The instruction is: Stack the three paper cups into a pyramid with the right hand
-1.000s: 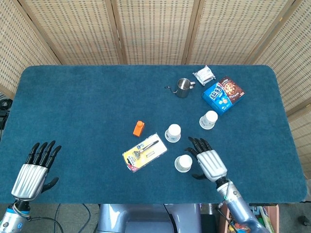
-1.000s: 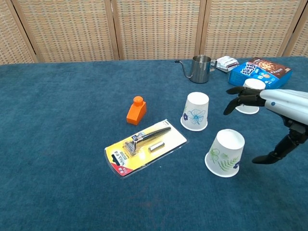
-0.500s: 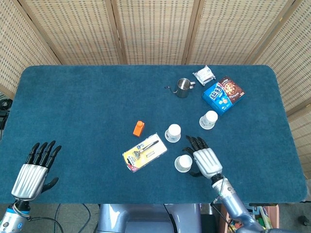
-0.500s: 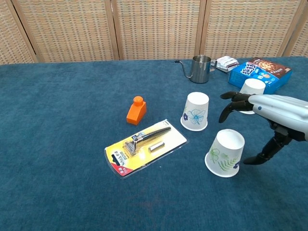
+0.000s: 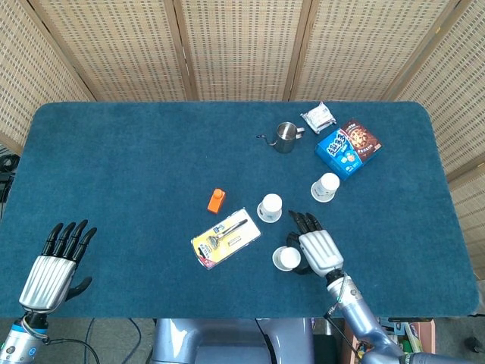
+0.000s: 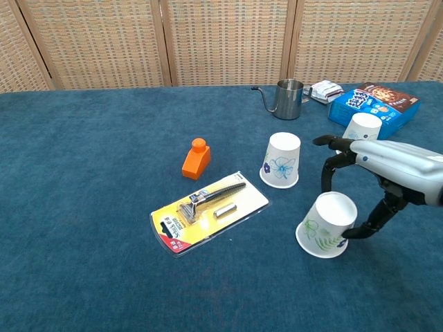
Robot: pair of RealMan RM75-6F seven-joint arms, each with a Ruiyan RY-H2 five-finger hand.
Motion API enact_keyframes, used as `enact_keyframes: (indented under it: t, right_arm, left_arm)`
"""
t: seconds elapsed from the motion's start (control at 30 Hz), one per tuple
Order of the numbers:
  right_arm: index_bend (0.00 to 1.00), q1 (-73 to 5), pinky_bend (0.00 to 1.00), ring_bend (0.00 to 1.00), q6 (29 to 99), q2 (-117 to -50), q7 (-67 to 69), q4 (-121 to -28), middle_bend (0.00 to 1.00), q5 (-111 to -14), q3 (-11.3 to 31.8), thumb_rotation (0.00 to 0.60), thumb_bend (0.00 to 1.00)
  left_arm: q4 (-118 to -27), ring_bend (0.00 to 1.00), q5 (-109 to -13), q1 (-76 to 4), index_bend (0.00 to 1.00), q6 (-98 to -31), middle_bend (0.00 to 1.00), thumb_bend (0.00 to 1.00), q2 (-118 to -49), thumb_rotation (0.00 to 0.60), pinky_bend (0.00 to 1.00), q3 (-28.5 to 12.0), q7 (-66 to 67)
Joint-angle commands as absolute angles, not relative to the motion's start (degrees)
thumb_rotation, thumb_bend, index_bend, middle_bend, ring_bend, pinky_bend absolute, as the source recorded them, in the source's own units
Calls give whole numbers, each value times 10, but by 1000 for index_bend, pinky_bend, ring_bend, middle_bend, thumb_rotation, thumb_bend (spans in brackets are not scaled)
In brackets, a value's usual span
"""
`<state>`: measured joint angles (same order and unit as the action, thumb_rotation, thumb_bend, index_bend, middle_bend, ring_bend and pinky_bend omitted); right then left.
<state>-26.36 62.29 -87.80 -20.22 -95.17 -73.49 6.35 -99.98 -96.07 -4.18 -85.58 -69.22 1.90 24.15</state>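
Observation:
Three white paper cups stand upside down on the blue table. The near cup (image 5: 286,258) (image 6: 324,227), with a green leaf print, leans slightly right. My right hand (image 5: 317,246) (image 6: 387,162) arches over it from the right. Its thumb touches the cup's right side and its fingers (image 6: 327,176) hang just above the cup's far edge. The middle cup (image 5: 270,207) (image 6: 282,160) has a blue flower print. The far cup (image 5: 326,186) (image 6: 363,126) stands behind the hand. My left hand (image 5: 53,269) rests open at the table's front left corner, holding nothing.
A razor in a yellow pack (image 5: 225,238) (image 6: 209,211) lies left of the cups, with a small orange bottle (image 5: 217,200) (image 6: 196,158) behind it. A metal pitcher (image 5: 285,136) (image 6: 287,99), a blue snack box (image 5: 347,146) (image 6: 374,104) and a white packet (image 5: 318,116) (image 6: 327,90) sit at the back right.
My right hand moved left, closing in on the near cup until the thumb met its side. The cup tipped slightly right. The left hand stayed put.

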Motion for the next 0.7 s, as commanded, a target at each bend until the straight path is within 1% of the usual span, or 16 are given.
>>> enact_keyframes:
  t: [0.03,0.3,0.43,0.7]
  right_arm:
    - [520,-266,0,0,625,-878,-206,-954,0,-736,63,600,59]
    - [527,-278,0,0,629,-861,-231,-982,0,-726,78,600,59]
    - [527,-289,0,0,627,-846,-247,-994,0,-709,93,600,59]
    - [527,-302,0,0,622,-822,-248,-987,0,-670,121,600,59]
  left_arm:
    - [-1000,0,-960,-42,0,-856,0,199,-692,600,0,19,241]
    - [-1000,0,-960,-41,0,-858,0,198,-691,600,0,19,240]
    - [-1001,0,-962,-41,0,-859,0,199,-691,600,0,20,240]
    - [-1001,0,-962,-40,0,-863,0,199,-689,600,0,19,238]
